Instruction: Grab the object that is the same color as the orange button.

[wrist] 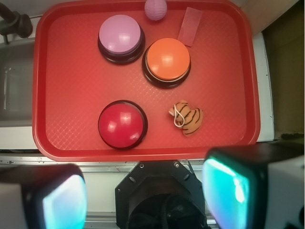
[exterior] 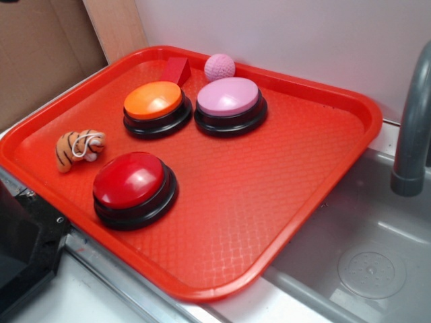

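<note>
The small orange plush tiger [exterior: 79, 148] [wrist: 187, 118], striped black with white patches and a white loop, lies on the red tray [exterior: 283, 168] [wrist: 66, 90] near its left edge in the exterior view. The orange button [exterior: 154, 105] [wrist: 167, 60] stands behind it, domed on a black base. My gripper [wrist: 145, 195] hangs high above the tray's near edge, well back from the tiger. It is open, its teal-padded fingers [wrist: 64, 202] wide apart with nothing between them. The exterior view does not show the gripper.
A red button [exterior: 133, 186] [wrist: 122, 124] and a pink button [exterior: 229, 102] [wrist: 120, 36] share the tray. A pink textured ball [exterior: 219, 66] [wrist: 156, 8] and a red wedge block [exterior: 176, 69] [wrist: 189, 26] lie at its far edge. A sink [exterior: 363, 256] with a grey faucet [exterior: 412, 128] is to the right.
</note>
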### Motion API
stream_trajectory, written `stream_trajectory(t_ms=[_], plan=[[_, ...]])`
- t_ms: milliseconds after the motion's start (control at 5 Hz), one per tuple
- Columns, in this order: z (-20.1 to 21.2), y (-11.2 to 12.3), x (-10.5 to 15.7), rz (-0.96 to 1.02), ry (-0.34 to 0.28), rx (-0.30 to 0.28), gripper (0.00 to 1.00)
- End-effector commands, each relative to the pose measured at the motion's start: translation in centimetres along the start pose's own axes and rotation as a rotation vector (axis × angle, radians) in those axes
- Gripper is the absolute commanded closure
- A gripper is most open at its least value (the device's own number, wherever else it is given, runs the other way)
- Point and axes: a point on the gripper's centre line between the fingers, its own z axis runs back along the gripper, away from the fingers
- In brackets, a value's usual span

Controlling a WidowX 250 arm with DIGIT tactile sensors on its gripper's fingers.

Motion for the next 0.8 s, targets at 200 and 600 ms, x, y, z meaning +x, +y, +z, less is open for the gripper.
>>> stream_trajectory(t_ms=[200, 600], plan=[[-2.4, 1.4, 0.5, -0.111, 0.013, -0.032, 0.0], [-8.5, 4.0, 1.4, -0.401, -0.071, -0.119, 0.0]])
